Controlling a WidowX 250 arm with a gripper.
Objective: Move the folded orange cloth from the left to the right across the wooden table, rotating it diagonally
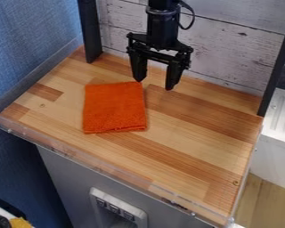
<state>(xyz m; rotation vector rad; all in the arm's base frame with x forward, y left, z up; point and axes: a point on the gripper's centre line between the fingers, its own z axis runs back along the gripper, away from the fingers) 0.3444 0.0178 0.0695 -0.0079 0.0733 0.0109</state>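
While the black gripper (154, 85) hangs empty, fingers parted, beside its far corner, the orange cloth (114, 107) lying on the wooden counter (186, 120) looks light, soft and easiest to pinch there.

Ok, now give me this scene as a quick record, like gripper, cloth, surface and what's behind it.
Gripper: black gripper, fingers apart, pointing down
Gripper position: beside the cloth's upper right corner in the picture; contact unclear
Cloth: orange cloth, lying flat, looks folded
Surface: wooden tabletop in lighter and darker strips
Backdrop: whitewashed plank panel between two dark uprights
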